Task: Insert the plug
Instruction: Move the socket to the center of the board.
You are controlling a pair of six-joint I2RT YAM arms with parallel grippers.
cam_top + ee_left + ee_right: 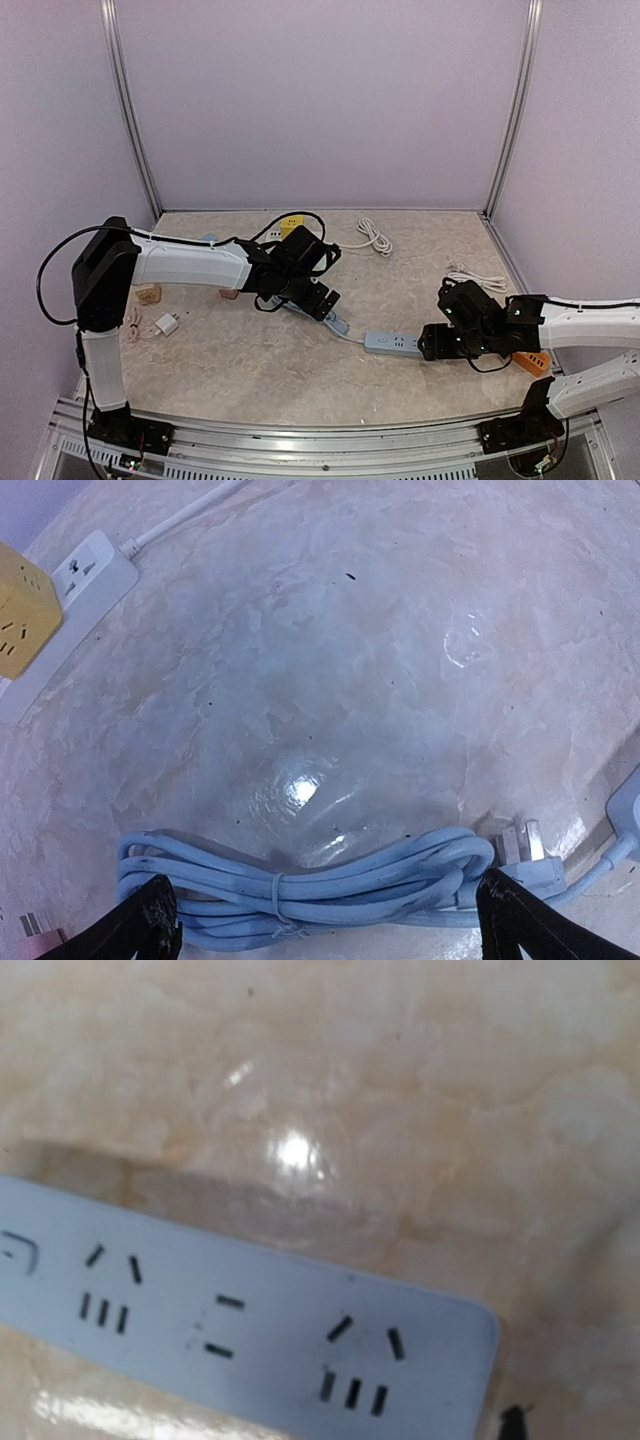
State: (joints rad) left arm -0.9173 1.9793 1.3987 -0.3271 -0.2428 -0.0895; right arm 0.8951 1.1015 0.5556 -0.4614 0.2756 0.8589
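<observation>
A light-blue power strip (392, 342) lies flat on the table, its sockets (355, 1365) facing up. Its cable is a tied light-blue bundle (300, 880) ending in a plug (525, 845) with bare prongs, lying on the table. My left gripper (335, 925) is open and hovers low over the bundle, one black finger at each end of it, touching nothing. My right gripper (437, 342) sits at the strip's right end. In the right wrist view only one black fingertip (512, 1425) shows, just past that end, and the jaws stand apart with nothing held.
A white power strip (80, 590) and a yellow cube socket (18, 620) lie behind the left gripper. White cable coils (375, 237) (475, 277), a white adapter (166, 324), wooden blocks (147, 293) and an orange object (532, 361) sit around. A pink plug (35, 930) lies by the left finger.
</observation>
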